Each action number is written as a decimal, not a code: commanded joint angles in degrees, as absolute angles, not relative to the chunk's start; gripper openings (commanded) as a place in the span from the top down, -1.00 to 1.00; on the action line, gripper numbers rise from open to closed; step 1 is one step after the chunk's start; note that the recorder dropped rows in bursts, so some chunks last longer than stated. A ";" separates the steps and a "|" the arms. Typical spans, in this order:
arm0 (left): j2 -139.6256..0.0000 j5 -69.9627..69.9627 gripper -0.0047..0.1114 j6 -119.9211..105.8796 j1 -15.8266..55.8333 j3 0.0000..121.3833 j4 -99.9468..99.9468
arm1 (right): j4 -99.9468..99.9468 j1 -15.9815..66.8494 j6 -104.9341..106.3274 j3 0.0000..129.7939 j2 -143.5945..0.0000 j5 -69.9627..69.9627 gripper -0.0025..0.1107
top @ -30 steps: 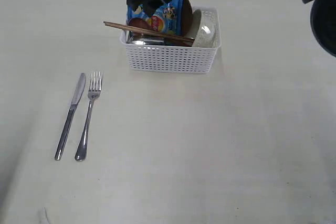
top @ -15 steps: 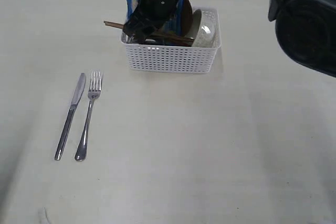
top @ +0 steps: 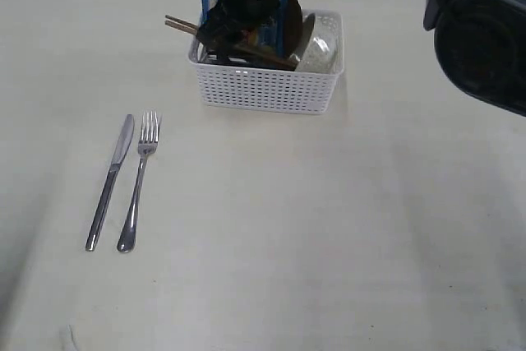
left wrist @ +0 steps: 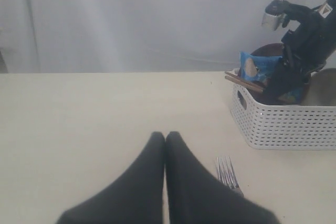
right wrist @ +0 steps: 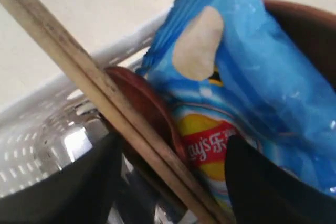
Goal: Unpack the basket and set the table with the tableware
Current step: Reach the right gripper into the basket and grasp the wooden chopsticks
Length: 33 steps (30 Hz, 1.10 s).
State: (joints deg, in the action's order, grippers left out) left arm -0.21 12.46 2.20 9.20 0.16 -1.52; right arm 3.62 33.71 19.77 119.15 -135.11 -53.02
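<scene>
The white basket [top: 267, 88] stands at the back of the table [top: 329, 228]. My right gripper [top: 220, 41] is down inside its left end. It is open, and its two dark fingers [right wrist: 79, 182] stand wide on either side of the wooden chopsticks [right wrist: 110, 108], the reddish-brown spoon [right wrist: 149, 114] and the blue chips bag [right wrist: 252, 77]. A steel cup [right wrist: 58, 140] shines beside them. The brown plate [top: 292, 18] and cream bowl [top: 320, 48] lean in the basket's right part. The knife [top: 111, 178] and fork [top: 140, 178] lie side by side at the left. My left gripper [left wrist: 165, 136] is shut and empty, well above the table by the fork's tines [left wrist: 227, 171].
The chopsticks' free end [top: 174, 23] sticks out over the basket's left rim. The right arm [top: 460, 30] reaches in from the upper right. A grey wall [left wrist: 131, 19] runs behind the table's far edge. Bare tabletop lies in front of the basket.
The right gripper has come down into the basket around the chopsticks. Their free end has shifted up and toward the back. The knife and fork have not moved.
</scene>
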 commanded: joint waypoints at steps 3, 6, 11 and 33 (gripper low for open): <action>0.00 12.10 0.92 2.18 9.26 0.00 -1.94 | 2.92 32.62 19.37 119.48 -135.35 -54.67 -0.03; 0.00 12.10 0.92 2.18 9.26 0.00 -1.94 | 2.92 32.62 19.37 120.96 -135.35 -56.44 -0.03; 0.00 12.10 0.92 2.18 9.26 0.00 -1.94 | 3.02 32.75 17.65 124.20 -135.13 -58.29 -0.03; 0.00 12.10 0.92 2.18 9.26 0.00 -1.94 | 9.16 33.27 28.01 124.22 -137.60 -55.89 -0.03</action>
State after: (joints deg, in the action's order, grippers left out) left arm -0.21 12.46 2.20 9.20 0.16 -1.52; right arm 8.68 33.10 26.12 123.96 -136.18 -56.78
